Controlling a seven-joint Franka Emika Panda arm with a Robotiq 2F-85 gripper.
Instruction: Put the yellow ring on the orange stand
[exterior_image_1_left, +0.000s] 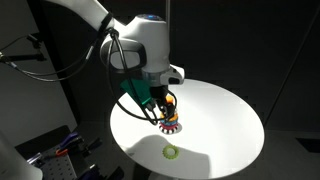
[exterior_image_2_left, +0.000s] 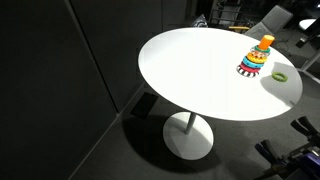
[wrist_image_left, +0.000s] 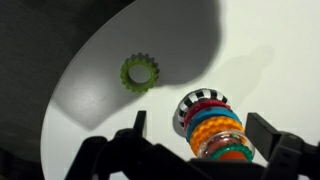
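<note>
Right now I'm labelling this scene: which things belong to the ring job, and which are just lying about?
Job: yellow ring, orange stand with its stacked rings, open fingers.
Lying about: white table, clutter beside the table.

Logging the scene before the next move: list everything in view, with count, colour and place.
table: one, white, round, carrying both toys
ring stack: one, many-coloured rings on an orange-topped stand, upright on the table
loose ring: one, yellow-green, flat on the table, apart from the ring stack
arm: one, white, reaching over the table
gripper: one, dark, open, beside the ring stack, a finger on either side in the wrist view
</note>
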